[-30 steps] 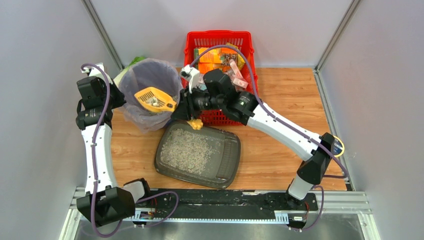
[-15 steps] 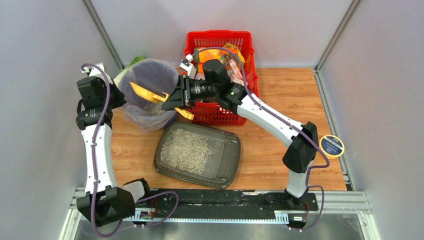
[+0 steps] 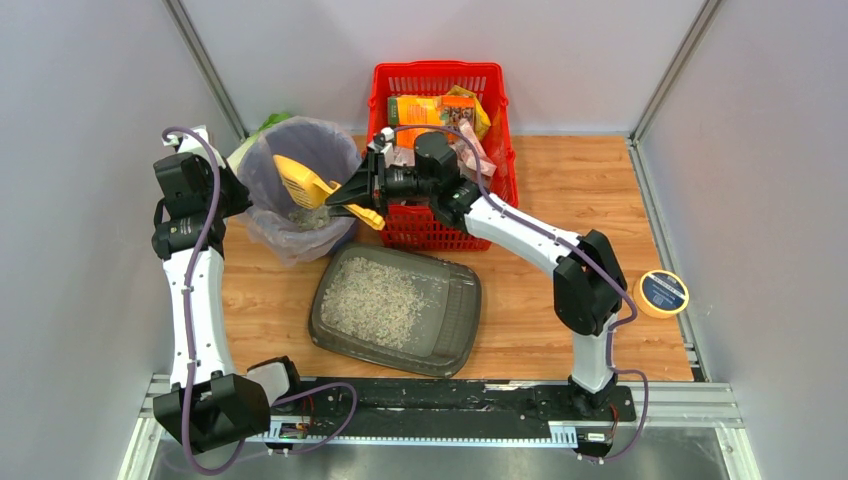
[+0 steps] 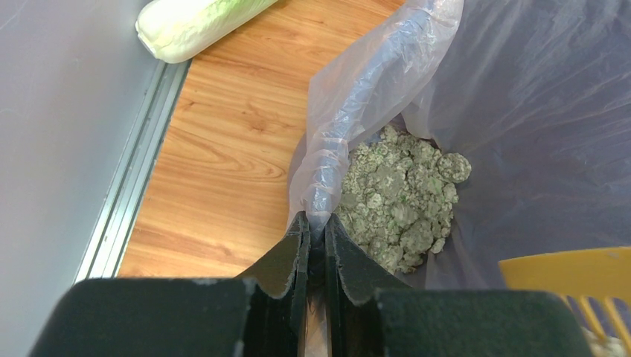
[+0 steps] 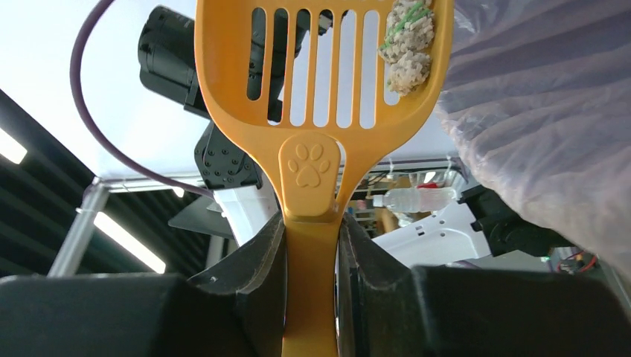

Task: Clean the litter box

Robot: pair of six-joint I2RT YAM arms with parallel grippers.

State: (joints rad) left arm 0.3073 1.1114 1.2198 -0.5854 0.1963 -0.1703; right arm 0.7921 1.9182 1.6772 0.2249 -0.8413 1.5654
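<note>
The litter box [image 3: 456,312], a shallow dark grey tray with pale gravelly litter, lies at the table's middle. My right gripper [image 3: 362,196] [image 5: 311,223] is shut on the handle of a yellow slotted scoop [image 3: 300,180] [image 5: 320,74]. The scoop is tipped over the round bag-lined bin [image 3: 290,245], left of the tray. A couple of clumps [image 5: 408,44] still cling to the scoop's slots. Greenish-grey clumps [image 4: 402,193] lie at the bottom of the bag. My left gripper [image 4: 316,223] is shut on the bag's rolled rim at the bin's left side.
A red mesh basket [image 3: 440,80] full of packets stands behind the tray, under my right forearm. A pale cabbage [image 4: 193,26] lies against the left wall behind the bin. A yellow tape roll [image 3: 662,292] sits at the table's right edge.
My right gripper has swung toward the bin and turned the scoop from flat to tipped on its side, over the bin's mouth. The clumps on it have mostly gone. The left arm has not moved.
</note>
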